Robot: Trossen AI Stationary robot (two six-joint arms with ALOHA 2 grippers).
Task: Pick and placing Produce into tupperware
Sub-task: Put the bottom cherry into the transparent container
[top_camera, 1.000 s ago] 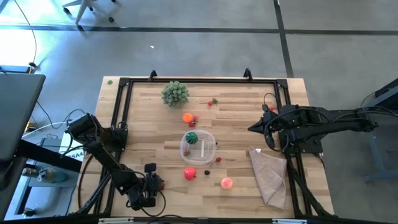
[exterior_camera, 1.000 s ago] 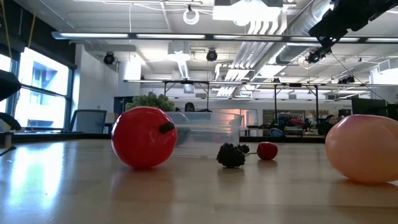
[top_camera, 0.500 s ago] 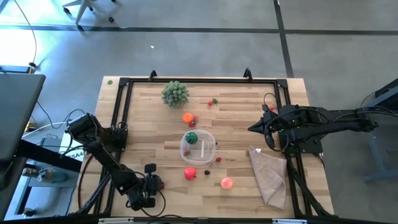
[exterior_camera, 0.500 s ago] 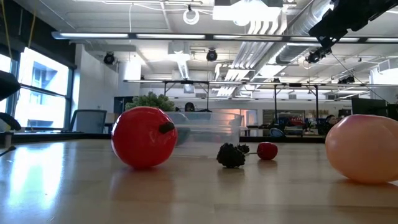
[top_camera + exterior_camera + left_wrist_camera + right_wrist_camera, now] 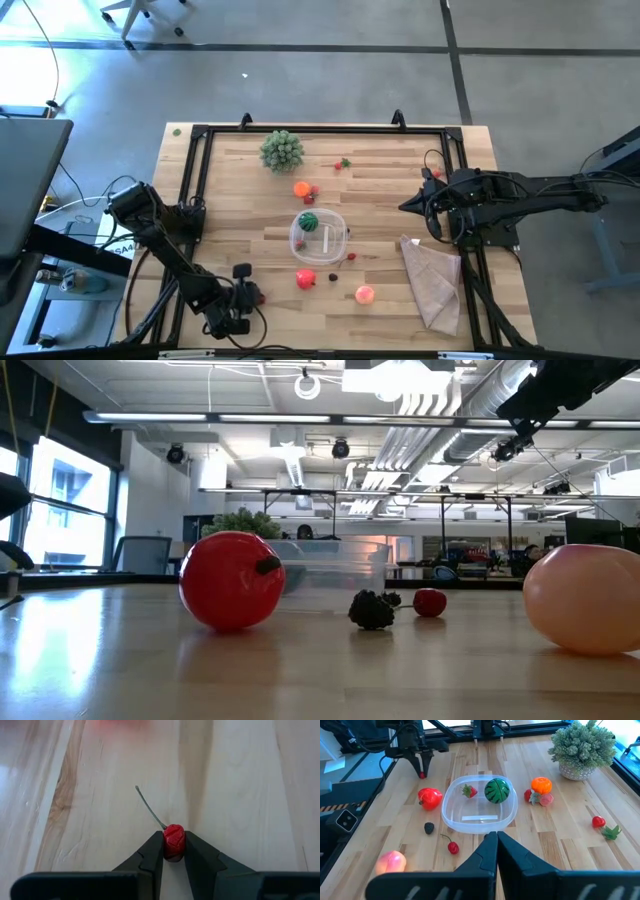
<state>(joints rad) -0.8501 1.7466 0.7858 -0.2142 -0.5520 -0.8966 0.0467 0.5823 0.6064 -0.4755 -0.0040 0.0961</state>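
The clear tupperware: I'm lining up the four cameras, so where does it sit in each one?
High view: the tupperware sits mid-table.
Low view: the tupperware lies behind the red apple.
Left wrist view: not in it.
Right wrist view: the tupperware is centre, beyond the right gripper.
Shared landmark: the red apple beside it.

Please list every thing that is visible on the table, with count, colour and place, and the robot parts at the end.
tupperware: 1, clear, table centre
watermelon: 1, green, inside tupperware
strawberry: 3, red, one inside tupperware, two by orange
orange: 1, orange, beyond tupperware
apple: 1, red, beside tupperware
peach: 1, pink, near edge
blackberry: 2, dark, beside tupperware
cherry: 2, red, one in left gripper, one beside tupperware
plant: 1, grey-green, far edge
cloth: 1, tan, right side
left gripper: shut on cherry
right gripper: shut, empty
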